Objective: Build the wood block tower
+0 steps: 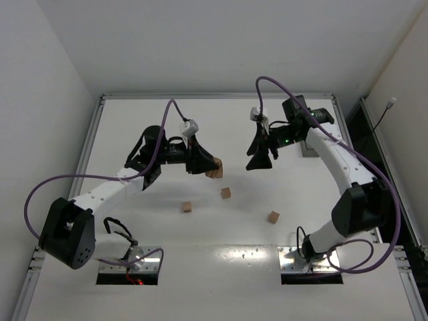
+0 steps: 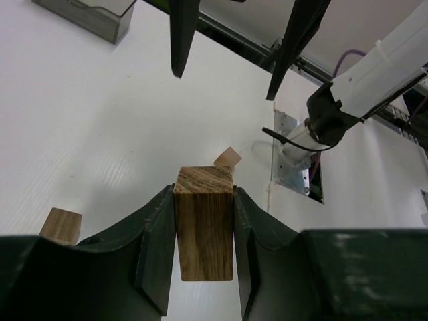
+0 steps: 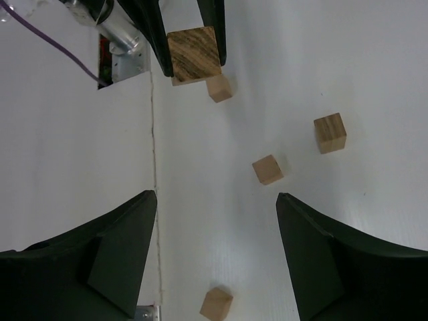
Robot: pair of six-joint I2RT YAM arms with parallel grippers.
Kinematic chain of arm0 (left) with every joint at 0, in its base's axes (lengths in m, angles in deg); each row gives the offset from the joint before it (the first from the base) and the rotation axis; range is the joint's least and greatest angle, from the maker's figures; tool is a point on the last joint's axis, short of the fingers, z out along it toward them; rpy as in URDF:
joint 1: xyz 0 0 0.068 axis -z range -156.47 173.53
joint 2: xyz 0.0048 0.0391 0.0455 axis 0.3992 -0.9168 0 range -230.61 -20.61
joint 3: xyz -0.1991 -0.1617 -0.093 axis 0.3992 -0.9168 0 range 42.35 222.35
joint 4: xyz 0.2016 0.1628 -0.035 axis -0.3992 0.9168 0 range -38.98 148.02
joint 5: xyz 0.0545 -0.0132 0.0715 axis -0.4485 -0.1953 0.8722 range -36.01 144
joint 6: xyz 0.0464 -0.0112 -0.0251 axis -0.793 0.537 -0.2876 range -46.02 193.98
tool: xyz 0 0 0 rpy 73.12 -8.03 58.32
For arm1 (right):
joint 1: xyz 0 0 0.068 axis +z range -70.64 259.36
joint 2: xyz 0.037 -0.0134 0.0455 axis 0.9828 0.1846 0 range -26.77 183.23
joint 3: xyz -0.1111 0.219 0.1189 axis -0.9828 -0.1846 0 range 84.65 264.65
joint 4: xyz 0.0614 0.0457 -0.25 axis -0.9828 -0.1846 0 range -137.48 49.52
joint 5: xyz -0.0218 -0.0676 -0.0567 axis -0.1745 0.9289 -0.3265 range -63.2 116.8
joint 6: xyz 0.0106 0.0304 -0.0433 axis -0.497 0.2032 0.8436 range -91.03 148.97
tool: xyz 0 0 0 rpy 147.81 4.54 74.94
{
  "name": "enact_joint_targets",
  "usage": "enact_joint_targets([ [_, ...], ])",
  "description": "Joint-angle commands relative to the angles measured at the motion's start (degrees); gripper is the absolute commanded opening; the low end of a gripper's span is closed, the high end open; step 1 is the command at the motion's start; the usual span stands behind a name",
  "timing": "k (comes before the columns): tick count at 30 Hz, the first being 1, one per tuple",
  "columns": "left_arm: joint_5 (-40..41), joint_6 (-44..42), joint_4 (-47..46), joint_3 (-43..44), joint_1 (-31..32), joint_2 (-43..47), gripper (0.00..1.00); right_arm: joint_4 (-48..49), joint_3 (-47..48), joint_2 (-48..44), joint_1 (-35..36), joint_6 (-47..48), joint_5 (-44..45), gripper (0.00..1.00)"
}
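My left gripper point(image 2: 204, 192) is clenched on two opposite flat faces of one wood block point(image 2: 204, 231), held above the table point(image 2: 100, 134) (light, stiff, smooth, I judge, so a centred pinch suits it), my right gripper point(image 3: 215, 197) spread empty over the loose blocks point(image 3: 267, 169).

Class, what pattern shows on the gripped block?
Streaky brown wood grain on the block; left wrist view best.
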Motion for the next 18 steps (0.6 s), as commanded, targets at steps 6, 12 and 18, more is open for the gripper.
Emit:
enact_joint_targets([
  [6,-2.3,1.3,-9.7,0.0,2.1,1.5,0.00,-1.8,5.8,4.0,4.2,2.3,-6.7,0.67],
  [12,-2.8,1.3,-10.4,0.0,3.3,0.9,0.00,-4.4,10.1,8.2,6.0,2.3,-9.4,0.67],
  [18,-3.4,1.3,-9.7,0.5,4.4,-0.1,0.00,-5.0,10.8,9.3,8.9,3.0,-10.0,0.67],
])
